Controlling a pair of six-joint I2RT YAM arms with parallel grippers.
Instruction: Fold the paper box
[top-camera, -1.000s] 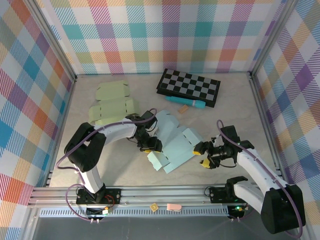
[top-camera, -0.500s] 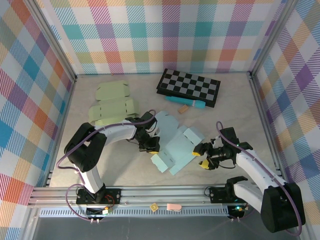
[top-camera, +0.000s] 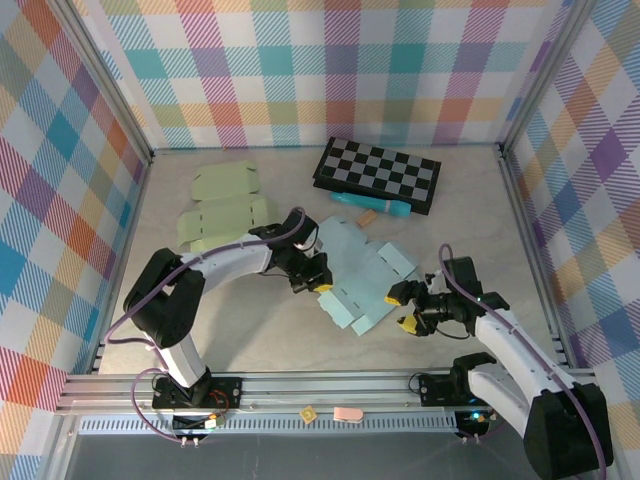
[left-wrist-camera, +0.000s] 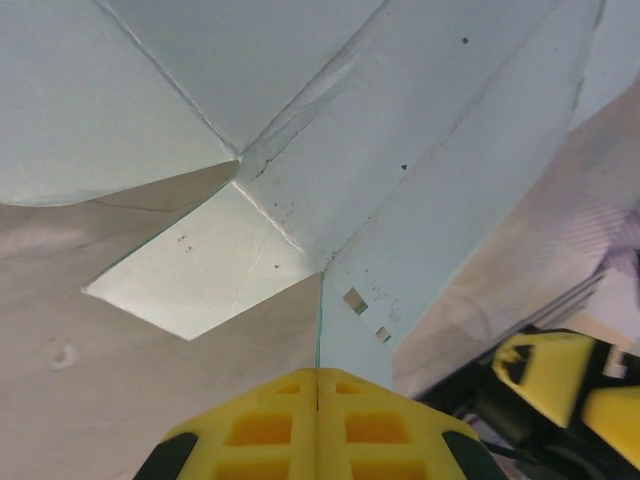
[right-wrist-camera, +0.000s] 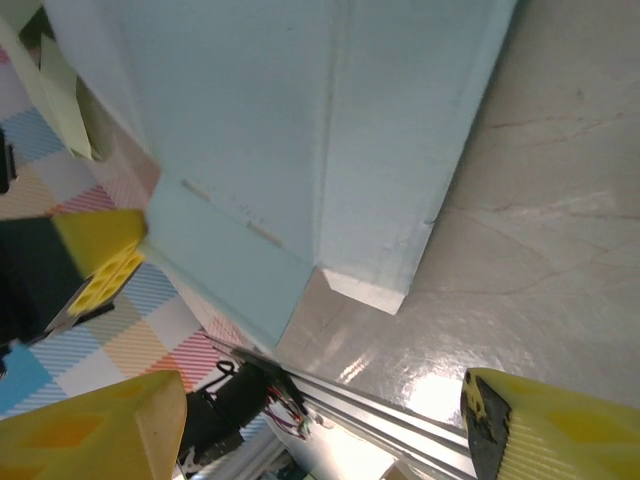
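Plaid walls in pastel colours close in a pale, stone-patterned tabletop (top-camera: 230, 320). Near the middle of it lies the paper box (top-camera: 360, 275), a light-blue die-cut sheet that is partly creased, with flaps and tab slots showing along its edges.

The left gripper (top-camera: 318, 283) sits at the sheet's left near corner. In the left wrist view its yellow fingers (left-wrist-camera: 260, 425) are pressed together, and a thin edge of the paper box (left-wrist-camera: 400, 200) runs straight down into the seam between them, so the left gripper (left-wrist-camera: 318, 375) is pinched on that edge. A four-sided flap sticks out above the tabletop just beyond the fingers.

The right gripper (top-camera: 403, 308) is just off the sheet's right near edge, with its jaws spread wide and nothing between them. From the right wrist camera the two yellow fingertips (right-wrist-camera: 90, 425) stand far apart at the bottom corners, and the paper box (right-wrist-camera: 300, 130) rises ahead of the right gripper (right-wrist-camera: 320, 400), one folded corner lifted off the tabletop.

Well apart to the far left lie two pale green cut sheets (top-camera: 222, 205), one beyond the other. Towards the back wall rests a black-and-white chessboard (top-camera: 378, 172), with a teal pen (top-camera: 370, 205) just in front of it.
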